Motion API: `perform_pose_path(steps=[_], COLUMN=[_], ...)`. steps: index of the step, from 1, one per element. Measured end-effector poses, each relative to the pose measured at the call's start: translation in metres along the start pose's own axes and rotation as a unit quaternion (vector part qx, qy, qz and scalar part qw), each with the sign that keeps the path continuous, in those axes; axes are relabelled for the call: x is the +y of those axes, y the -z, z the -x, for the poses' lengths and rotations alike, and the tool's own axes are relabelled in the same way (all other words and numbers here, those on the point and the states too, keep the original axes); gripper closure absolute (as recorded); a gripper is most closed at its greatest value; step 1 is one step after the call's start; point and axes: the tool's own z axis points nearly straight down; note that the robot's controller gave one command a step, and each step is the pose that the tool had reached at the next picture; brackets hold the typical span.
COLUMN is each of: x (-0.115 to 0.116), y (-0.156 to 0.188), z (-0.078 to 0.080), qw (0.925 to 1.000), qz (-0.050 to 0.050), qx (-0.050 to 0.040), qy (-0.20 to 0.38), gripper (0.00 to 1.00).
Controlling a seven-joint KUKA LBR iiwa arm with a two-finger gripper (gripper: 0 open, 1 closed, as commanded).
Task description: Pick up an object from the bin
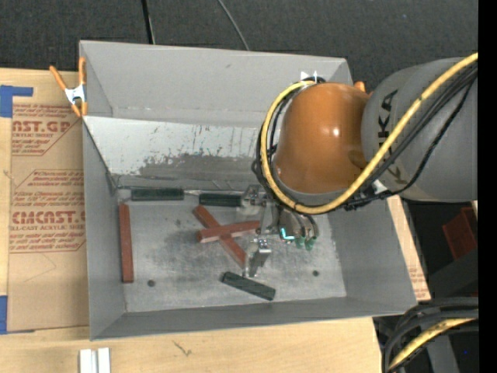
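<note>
Red-brown stick (232,248), one of two lying crossed on the bin (194,142) floor near its middle; gripper (255,261) hangs over this stick's lower right end, just beside it, perhaps touching; the wrist's orange cover (322,134) crowds the spot; whether the gripper is spread or closed I cannot tell; nothing seen pinched. Second stick (242,228) crosses the first; which lies on top I cannot make out. Dark bar (248,285) close by toward the near wall, apart from the cross; long red-brown strip (126,243) along the left wall and dark bars (158,195) against the back wall, all well apart.

Step in hand, as I judge it: getting set on the stick's end for the grasp. To do it well: straddle the stick across its narrow width; stay clear of the crossing so only one piece comes; go low enough to get round its sides; close squarely; lift straight up, since an end grip may let the stick swing, drag its partner or nudge the dark bar.
</note>
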Motion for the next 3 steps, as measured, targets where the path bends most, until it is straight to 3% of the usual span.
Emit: perform_pose_path(steps=[1, 2, 3], x=[0.000, -0.016, -0.030], y=[0.004, -0.032, -0.128], z=[0.002, 0.022, 0.047], qw=[1.0000, 0.9996, 0.9995], qz=[0.000, 0.001, 0.002], qx=[-0.0038, -0.0085, -0.0211], qy=[0.000, 0.027, 0.023], gripper=[0.00, 0.00, 1.00])
